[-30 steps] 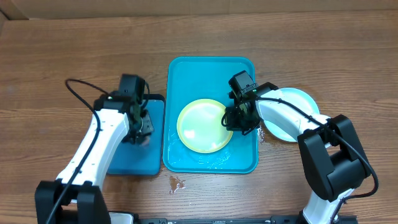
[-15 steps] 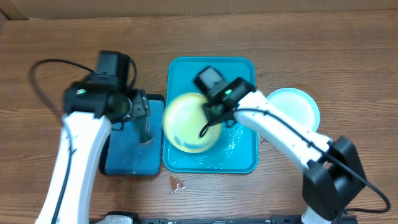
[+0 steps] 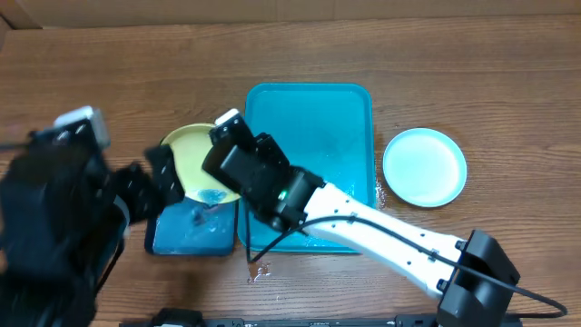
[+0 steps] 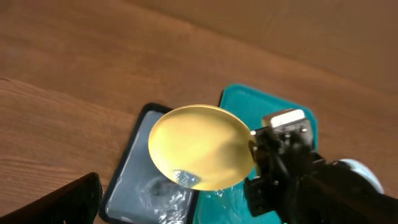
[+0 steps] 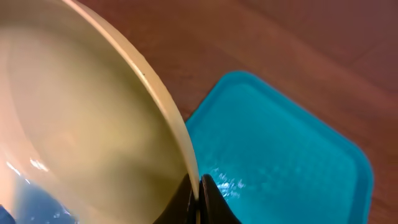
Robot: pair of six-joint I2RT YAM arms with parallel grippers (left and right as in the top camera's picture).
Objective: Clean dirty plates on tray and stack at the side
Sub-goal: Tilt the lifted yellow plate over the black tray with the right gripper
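Right claw (image 5: 198, 195) pinches the round yellow-green plastic plate's (image 3: 187, 151) rim above the small black-rimmed blue tray (image 3: 178, 238) — left claw (image 3: 163, 182) blurred, grip unreadable; turquoise rectangular plastic tray (image 3: 336, 118) just right.

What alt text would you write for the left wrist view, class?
The right hand grips a yellow-green plate by its rim, holding it above a black-rimmed blue tray. A turquoise tray lies beside it on the wooden table.

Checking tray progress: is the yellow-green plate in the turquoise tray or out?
Out: the right end effector holds the plate by its rim over the smaller blue tray.
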